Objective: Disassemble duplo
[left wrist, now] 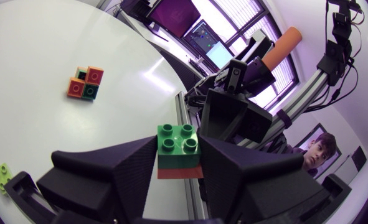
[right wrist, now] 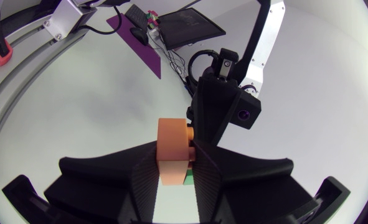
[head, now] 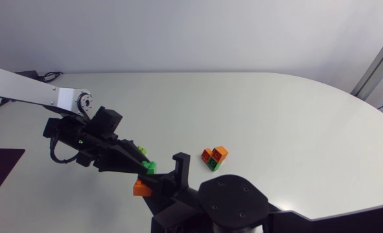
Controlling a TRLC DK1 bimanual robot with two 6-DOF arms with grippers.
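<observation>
A small duplo stack hangs well above the table, held between both arms. In the left wrist view its green brick sits on an orange layer, and my left gripper is shut on the green brick from two sides. My right gripper is shut on the orange brick, with a sliver of green showing beside it. From above, the green brick and the orange brick meet where the left gripper and the right gripper come together.
A flat cluster of orange, red and green bricks lies on the table to the right of the grippers, also seen ahead of the left gripper. A single lime brick lies beside the left gripper. The table's front edge is close under the right arm.
</observation>
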